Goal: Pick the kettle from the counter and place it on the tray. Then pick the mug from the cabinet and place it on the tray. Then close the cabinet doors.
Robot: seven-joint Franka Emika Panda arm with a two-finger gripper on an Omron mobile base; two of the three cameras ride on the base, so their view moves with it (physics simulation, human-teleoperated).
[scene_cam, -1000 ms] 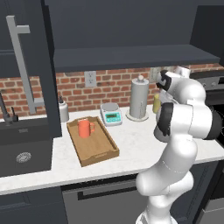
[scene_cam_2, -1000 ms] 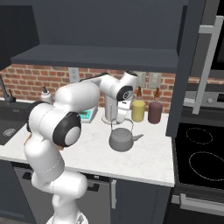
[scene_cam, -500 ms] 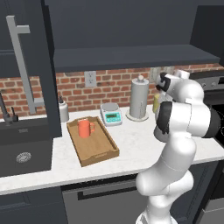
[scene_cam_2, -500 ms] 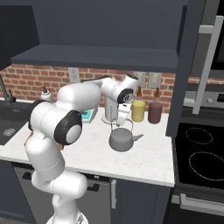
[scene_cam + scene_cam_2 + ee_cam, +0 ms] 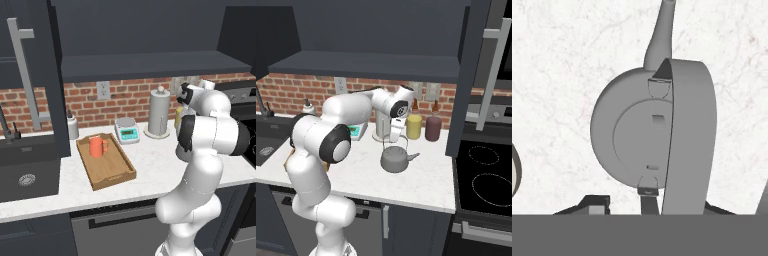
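Kettle (image 5: 395, 159) handle seemingly between end effector (image 5: 394, 139) fingers overhead.

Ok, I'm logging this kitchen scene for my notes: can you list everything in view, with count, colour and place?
kettle: 1, dark grey, counter, under the gripper
mug: 1, orange-red, on the tray
tray: 1, light-brown wood, counter left
scale: 1, white, by the wall
paper-towel roll: 1, grey, by the wall
jars: 2, yellow and maroon, behind the kettle
sink: 1, dark, far left
stovetop: 1, black, right
gripper: 1, fingers straddling the kettle's handle
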